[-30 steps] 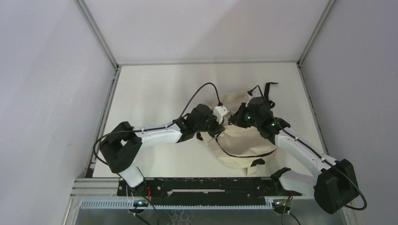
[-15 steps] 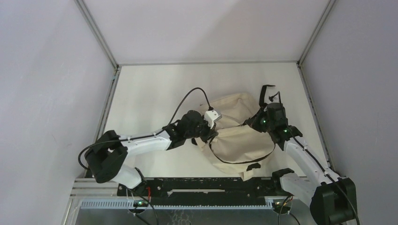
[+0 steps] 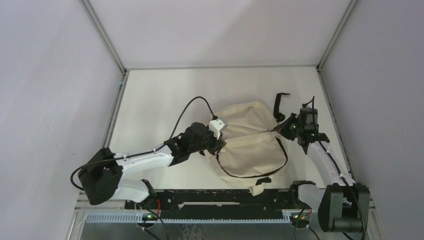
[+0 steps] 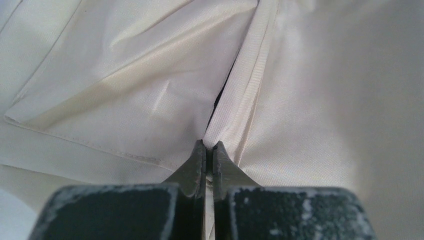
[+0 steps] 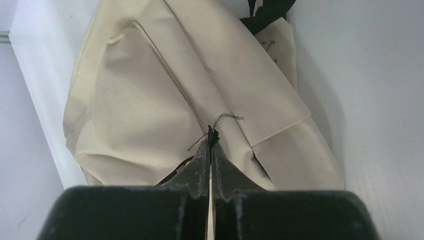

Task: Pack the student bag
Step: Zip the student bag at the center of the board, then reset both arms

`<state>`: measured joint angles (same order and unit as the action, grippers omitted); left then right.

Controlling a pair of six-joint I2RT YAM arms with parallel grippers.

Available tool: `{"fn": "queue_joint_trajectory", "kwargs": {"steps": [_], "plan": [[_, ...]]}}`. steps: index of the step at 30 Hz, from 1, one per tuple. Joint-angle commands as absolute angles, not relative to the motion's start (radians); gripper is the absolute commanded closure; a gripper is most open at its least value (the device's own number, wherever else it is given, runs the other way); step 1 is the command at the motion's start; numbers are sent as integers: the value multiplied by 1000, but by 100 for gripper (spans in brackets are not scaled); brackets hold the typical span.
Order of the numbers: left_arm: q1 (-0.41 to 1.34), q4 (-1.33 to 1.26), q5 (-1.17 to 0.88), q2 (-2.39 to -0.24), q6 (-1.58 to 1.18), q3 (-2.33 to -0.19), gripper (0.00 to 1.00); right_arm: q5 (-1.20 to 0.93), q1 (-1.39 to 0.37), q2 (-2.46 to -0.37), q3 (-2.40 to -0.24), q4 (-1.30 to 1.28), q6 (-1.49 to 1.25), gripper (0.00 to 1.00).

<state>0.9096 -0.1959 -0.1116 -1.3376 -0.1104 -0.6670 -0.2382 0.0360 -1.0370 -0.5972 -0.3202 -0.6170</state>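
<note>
On the bench (image 3: 160,100), right of centre and toward the near edge, your bag (image 3: 250,145) lies flat with its cream panels up. A black strap (image 3: 280,100) trails off its far right corner. Your left hand (image 4: 210,150) is at the bag's left edge. Its fingers are pressed together on a fold of cream fabric, just where a seam runs away from the tips. Your right hand (image 5: 210,145) is at the bag's right edge, fingers likewise closed, nipping a small black bit (image 5: 212,135) with loose threads on the bag's seam. Your two arms reach in from opposite sides, with the bag between them.
</note>
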Motion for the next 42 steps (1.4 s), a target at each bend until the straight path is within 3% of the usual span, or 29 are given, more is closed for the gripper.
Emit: {"fn": "queue_joint_trajectory", "kwargs": {"steps": [1, 12, 20, 21, 22, 23, 24, 26, 27, 28, 29, 36, 42], "plan": [[877, -124, -35, -1271, -147, -611, 100, -156, 95, -1082, -604, -245, -563, 100], [784, -170, -112, -1310, -252, -669, 100, -167, 107, -1300, -675, -124, -578, 100], [745, -109, -95, -1573, -134, -1120, 100, -158, 106, -1589, -1135, -108, -607, 100], [725, -90, -97, -1619, -133, -1192, 98, -169, 106, -1633, -1204, -124, -608, 100], [703, -55, -99, -1658, -144, -1275, 81, -185, 107, -1674, -1271, -156, -612, 100], [682, 8, -97, -1708, -163, -1359, 58, -199, 107, -1701, -1338, -197, -619, 84], [663, 81, -99, -1733, -180, -1442, 49, -206, 107, -1716, -1386, -235, -621, 64], [636, 189, -97, -1735, -192, -1557, 37, -177, 96, -1691, -1435, -290, -608, 39], [631, 211, -84, -1708, -184, -1577, 26, -137, 87, -1657, -1433, -308, -585, 25], [629, 216, -62, -1671, -171, -1565, 8, -87, 77, -1617, -1424, -323, -565, 13], [629, 212, -39, -1623, -157, -1546, 1, -36, 68, -1570, -1403, -343, -545, 4], [602, 308, 87, -1283, -259, -1361, 0, 185, 38, -1173, -1151, -383, -486, 0], [590, 412, 151, -1077, -398, -1144, 0, 226, 22, -870, -871, -409, -538, 0]]}}
